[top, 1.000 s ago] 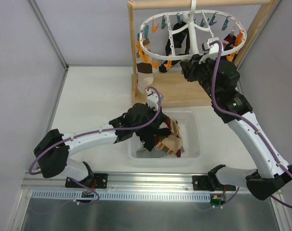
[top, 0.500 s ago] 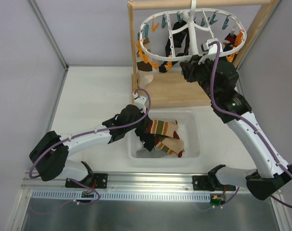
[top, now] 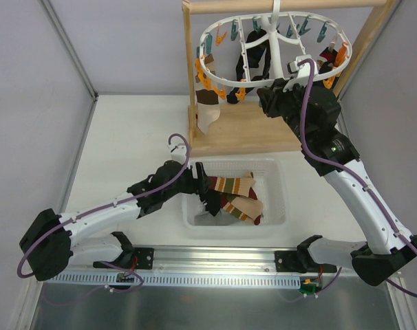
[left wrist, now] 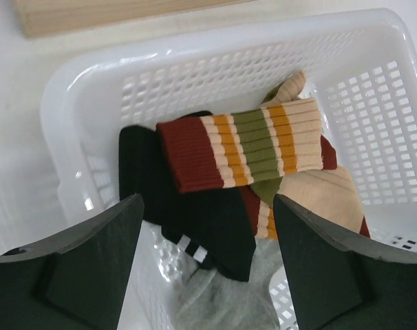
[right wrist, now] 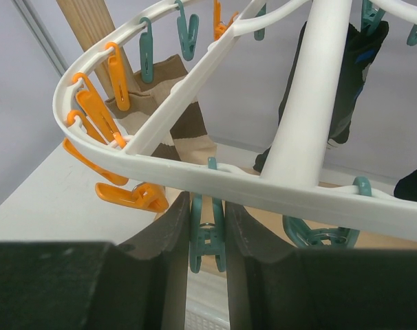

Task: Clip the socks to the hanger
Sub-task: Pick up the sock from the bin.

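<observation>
From above, the left gripper [top: 197,183] sits at the left rim of the white basket [top: 279,206] on the table [top: 129,134], its jaws apart. The striped sock [top: 229,185] lies on top of the pile in the basket, just to the gripper's right, with its long axis running left to right away from the gripper. The right gripper [top: 272,90] is far off, up at the near rail of the hanger [top: 215,74], which hangs from the wooden stand [top: 189,62], so the left arm is plainly the nearer one to the loose socks.

The left wrist view shows both fingers [left wrist: 91,268] spread wide with nothing between them. The striped sock [left wrist: 243,151] lies crosswise just ahead of and below them, its red-brown cuff to the left, overlapping a black sock [left wrist: 195,220]. A straight reach down would probably meet the cuff end first.

In the right wrist view, the right gripper [right wrist: 207,251] is clamped on a teal clothespin [right wrist: 208,237] that dangles from the hanger ring [right wrist: 195,175], a finger pressing each side. I cannot tell whether the pin's mouth is open.
</observation>
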{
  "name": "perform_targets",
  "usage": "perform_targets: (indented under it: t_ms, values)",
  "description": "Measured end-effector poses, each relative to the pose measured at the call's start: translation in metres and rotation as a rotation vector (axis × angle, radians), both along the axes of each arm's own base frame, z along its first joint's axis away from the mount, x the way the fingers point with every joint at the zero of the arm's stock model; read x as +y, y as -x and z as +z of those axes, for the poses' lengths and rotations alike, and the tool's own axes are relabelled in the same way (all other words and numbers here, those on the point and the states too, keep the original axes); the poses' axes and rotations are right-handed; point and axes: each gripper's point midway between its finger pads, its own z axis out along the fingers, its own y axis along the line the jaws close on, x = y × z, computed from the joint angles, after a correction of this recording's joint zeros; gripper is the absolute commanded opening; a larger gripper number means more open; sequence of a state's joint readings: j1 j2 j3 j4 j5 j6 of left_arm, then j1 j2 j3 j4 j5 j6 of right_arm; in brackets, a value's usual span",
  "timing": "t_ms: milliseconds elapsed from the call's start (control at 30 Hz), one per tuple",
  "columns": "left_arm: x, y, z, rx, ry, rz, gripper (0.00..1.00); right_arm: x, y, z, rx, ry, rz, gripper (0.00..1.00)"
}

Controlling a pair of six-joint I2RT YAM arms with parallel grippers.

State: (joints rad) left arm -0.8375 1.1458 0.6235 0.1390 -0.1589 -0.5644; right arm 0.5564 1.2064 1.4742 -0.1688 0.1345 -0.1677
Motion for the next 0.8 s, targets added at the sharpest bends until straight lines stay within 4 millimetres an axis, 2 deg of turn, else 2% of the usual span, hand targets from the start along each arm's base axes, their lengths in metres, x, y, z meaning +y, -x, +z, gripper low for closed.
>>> perform_targets:
  t_ms: [100, 333, 467, 600, 800]
  values:
    - [0.004, 0.006, -0.003, 0.041, 0.050, 0.067, 0.73, 0.000, -0.001, -0.001, 0.000, -0.001, 0.000, 0.01]
    - [-0.019, 0.021, -0.011, 0.154, 0.160, 0.174, 0.68, 0.001, -0.002, -0.005, 0.005, -0.001, -0.001, 0.01]
    - [-0.029, 0.023, -0.027, 0.261, 0.233, 0.290, 0.61, 0.001, -0.002, -0.004, 0.003, -0.002, 0.002, 0.01]
    - [-0.032, 0.022, -0.041, 0.323, 0.269, 0.406, 0.59, 0.001, -0.002, -0.004, 0.003, -0.002, 0.003, 0.01]
    - [-0.045, 0.008, -0.044, 0.341, 0.278, 0.532, 0.59, 0.001, -0.001, -0.004, 0.002, -0.003, 0.005, 0.01]
